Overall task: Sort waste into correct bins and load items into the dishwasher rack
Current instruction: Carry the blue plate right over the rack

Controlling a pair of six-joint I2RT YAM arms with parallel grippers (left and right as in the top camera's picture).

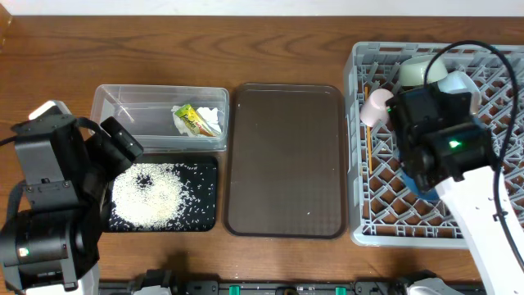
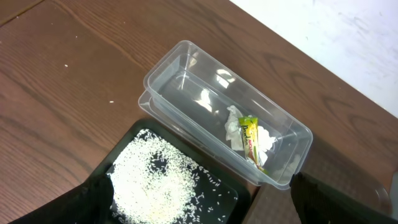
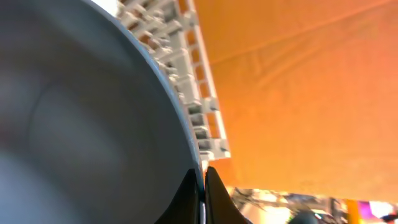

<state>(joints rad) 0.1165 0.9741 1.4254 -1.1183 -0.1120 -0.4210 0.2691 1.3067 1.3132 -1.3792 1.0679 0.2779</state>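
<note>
**Plate pinched by its rim**

The right gripper is clamped on the rim of the blue plate, over the dishwasher rack at the overhead's right. The plate looks stiff, smooth and probably breakable, and an edge pinch could let it swing. The left gripper stands wide apart, empty.

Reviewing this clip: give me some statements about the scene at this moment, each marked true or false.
1. The wrapper lies in the tub. True.
2. The rice is in the tub. False: it lies in the black tray.
3. The cup is in the rack. True.
4. The right gripper is open. False: it is shut on the plate, at its rim.
5. The tissue lies on the bare table. False: it is in the tub, beside the wrapper.
</note>
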